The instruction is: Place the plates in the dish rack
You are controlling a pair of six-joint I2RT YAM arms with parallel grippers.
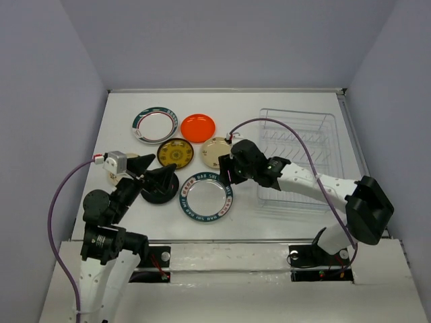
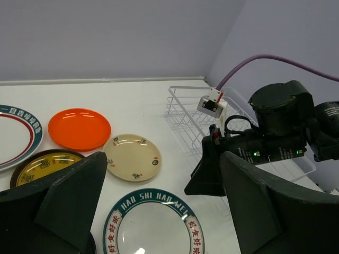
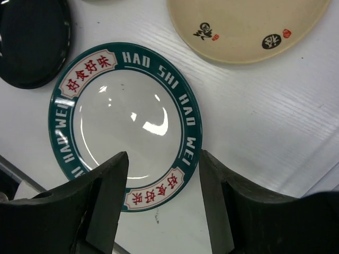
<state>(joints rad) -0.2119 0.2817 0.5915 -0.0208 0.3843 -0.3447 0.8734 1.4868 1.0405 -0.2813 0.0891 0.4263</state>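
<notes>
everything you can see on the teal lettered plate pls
The teal-rimmed plate is round, glossy white well, teal band lettered HAO SHI HAO WEI with red characters in white panels. Looks glazed, ceramic or melamine. It lies flat, face up on the table, outside the dish rack, empty. The cream plate sits close, apart from it. The right pincer hangs open above its rim.

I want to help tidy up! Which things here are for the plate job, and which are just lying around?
For the job: orange plate, cream plate, brown plate, green-rimmed plate, teal-rimmed plate, black dish, dish rack.
Just lying about: nothing I can see, only the robot's purple cables.
</notes>
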